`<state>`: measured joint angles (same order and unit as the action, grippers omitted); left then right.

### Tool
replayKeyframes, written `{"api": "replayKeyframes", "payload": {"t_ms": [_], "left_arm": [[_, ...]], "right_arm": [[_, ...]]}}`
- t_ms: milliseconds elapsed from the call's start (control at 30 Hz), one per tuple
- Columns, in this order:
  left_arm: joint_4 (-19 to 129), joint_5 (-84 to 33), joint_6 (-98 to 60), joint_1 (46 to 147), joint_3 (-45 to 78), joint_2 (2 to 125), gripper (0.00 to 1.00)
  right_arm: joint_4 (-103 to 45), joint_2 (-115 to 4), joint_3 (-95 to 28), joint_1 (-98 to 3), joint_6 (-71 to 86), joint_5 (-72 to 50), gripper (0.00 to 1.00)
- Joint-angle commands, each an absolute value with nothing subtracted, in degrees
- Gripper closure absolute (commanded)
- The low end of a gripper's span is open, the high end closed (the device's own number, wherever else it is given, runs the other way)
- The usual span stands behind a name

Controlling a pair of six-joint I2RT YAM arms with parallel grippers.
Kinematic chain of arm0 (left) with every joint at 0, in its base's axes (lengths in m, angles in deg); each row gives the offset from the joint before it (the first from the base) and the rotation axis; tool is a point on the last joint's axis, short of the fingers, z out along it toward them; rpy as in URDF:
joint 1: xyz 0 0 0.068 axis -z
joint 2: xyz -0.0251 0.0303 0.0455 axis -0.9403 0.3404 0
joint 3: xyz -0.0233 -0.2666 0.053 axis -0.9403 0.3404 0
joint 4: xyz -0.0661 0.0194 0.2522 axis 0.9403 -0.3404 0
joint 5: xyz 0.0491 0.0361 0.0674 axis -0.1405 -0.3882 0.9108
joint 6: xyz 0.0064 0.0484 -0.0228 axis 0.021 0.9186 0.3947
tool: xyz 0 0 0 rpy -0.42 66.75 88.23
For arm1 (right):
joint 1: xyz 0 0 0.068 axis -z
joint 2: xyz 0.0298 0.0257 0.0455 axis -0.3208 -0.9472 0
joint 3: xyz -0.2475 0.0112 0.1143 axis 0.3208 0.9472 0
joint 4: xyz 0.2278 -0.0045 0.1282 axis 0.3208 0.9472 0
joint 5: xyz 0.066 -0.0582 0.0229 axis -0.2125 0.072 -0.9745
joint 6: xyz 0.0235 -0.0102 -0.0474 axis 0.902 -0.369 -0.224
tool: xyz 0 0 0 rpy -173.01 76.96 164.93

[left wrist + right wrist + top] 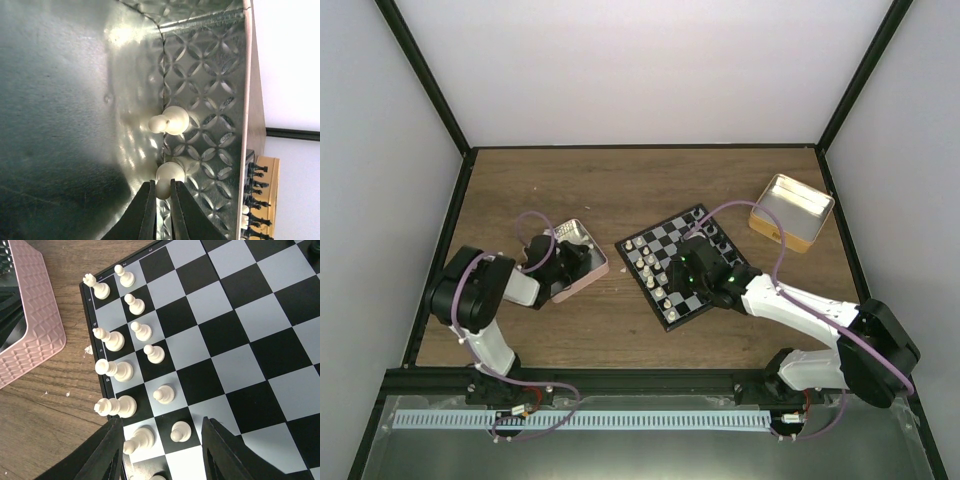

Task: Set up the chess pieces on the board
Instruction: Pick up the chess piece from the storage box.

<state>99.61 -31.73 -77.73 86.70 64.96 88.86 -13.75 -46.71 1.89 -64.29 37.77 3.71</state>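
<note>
The left claw (161, 192) is down inside the pink tin (210, 75), clenched on a white pawn (170, 172) by the patterned wall — a second pawn (170, 120) lies near it. The right claw (165, 455) hangs released over the board (250, 330) on the table (50, 415) — white pieces (117, 371) stand in two rows along the board's edge.

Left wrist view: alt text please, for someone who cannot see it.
The left gripper is closed on a cream-white pawn inside the metal tin, beside its embossed wall. A second white pawn sits farther along the same wall.
</note>
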Motion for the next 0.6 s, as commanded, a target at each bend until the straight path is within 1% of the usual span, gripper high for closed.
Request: {"api": "replayKeyframes", "payload": {"t_ms": [0, 100, 400, 567], "left_arm": [[95.3, -28.9, -73.6, 86.7, 64.6, 85.8, 0.95], [90.7, -27.6, -70.9, 86.7, 64.0, 83.1, 0.96], [61.6, -21.1, -57.4, 87.2, 56.6, 72.6, 0.96], [48.1, -18.4, -49.9, 88.7, 51.9, 68.4, 0.96]], "right_arm": [[-13.2, -46.3, -0.4, -64.7, 38.1, 4.7, 0.56], [-13.2, -46.4, -0.4, -64.7, 38.2, 4.6, 0.56], [-13.3, -46.3, -0.3, -64.7, 38.5, 5.1, 0.56], [-12.7, -45.4, -1.1, -64.6, 38.5, 8.1, 0.56]]}}
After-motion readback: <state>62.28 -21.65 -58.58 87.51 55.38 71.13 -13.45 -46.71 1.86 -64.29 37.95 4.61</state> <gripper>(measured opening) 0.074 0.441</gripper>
